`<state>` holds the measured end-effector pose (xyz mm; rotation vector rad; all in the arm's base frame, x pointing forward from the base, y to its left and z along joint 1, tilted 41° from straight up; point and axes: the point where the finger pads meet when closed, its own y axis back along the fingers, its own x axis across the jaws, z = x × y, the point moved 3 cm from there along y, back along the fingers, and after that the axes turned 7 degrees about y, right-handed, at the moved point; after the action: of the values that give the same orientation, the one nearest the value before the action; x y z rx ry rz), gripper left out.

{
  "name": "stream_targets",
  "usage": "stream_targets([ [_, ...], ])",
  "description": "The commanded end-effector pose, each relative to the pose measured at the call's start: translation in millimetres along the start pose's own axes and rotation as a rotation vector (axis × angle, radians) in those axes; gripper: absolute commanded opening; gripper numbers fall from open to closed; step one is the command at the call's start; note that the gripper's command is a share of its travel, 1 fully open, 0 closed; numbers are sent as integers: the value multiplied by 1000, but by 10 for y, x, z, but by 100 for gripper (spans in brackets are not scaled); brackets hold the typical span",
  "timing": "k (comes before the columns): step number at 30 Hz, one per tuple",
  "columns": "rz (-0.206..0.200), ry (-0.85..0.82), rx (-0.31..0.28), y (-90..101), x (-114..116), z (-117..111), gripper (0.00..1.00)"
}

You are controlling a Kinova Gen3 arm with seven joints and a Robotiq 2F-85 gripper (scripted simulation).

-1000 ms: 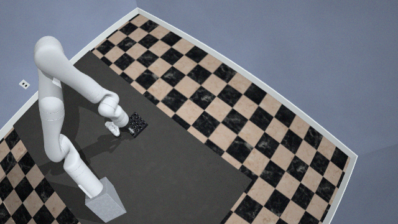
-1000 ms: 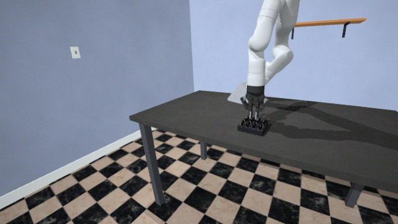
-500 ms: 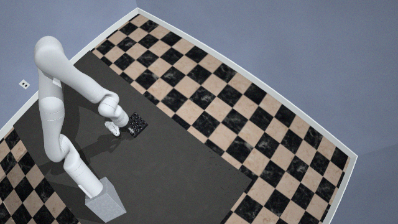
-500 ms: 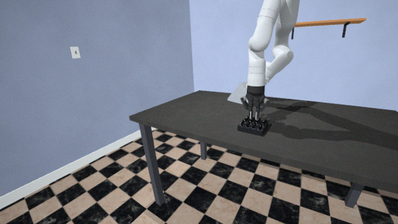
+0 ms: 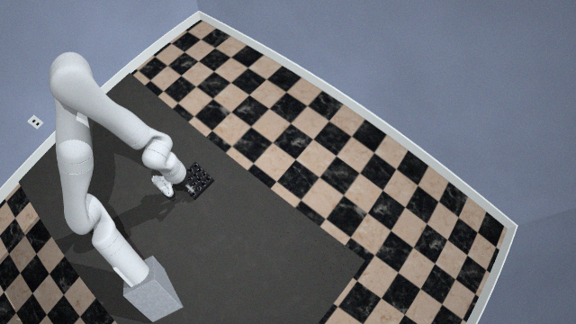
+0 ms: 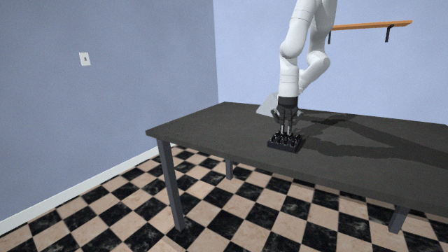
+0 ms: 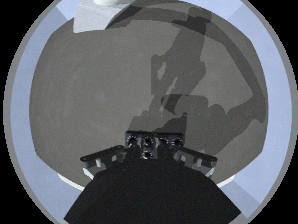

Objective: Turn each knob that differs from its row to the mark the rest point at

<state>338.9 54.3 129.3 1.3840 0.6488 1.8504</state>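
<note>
While the arm [image 5: 74, 157] [image 6: 288, 80] is reaching down, the gripper [image 5: 191, 189] [image 6: 286, 133] [image 7: 148, 143] is standing narrow at the knob box [image 5: 211, 182] [image 6: 283, 146] [image 7: 171, 133]

The fingers are pointing down among the knobs [image 5: 196, 166] [image 6: 293, 143] [image 7: 177, 142] on the side nearer the pale base block [image 5: 168, 297] [image 6: 267, 105] [image 7: 90, 20], with a small gap showing between them in the exterior view. Whether they are gripping a knob, I cannot tell. The box is resting upright on the dark table [image 5: 252, 234] [image 6: 224, 136] [image 7: 90, 100], well apart from the block. Its knobs are standing in rows, but their white lines are showing too small to read. In the wrist view, the gripper's dark body is hiding much of the box. Shadows are stretching over the table beside it.
</note>
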Motion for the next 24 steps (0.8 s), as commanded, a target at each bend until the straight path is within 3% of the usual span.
stream_targets([
  [1, 0, 1, 0, -4, 4, -10, 19],
  [9, 0, 1, 0, -4, 4, -10, 19],
  [10, 0, 1, 0, -4, 4, -10, 8],
  [24, 0, 1, 1, -4, 4, -9, 8],
])
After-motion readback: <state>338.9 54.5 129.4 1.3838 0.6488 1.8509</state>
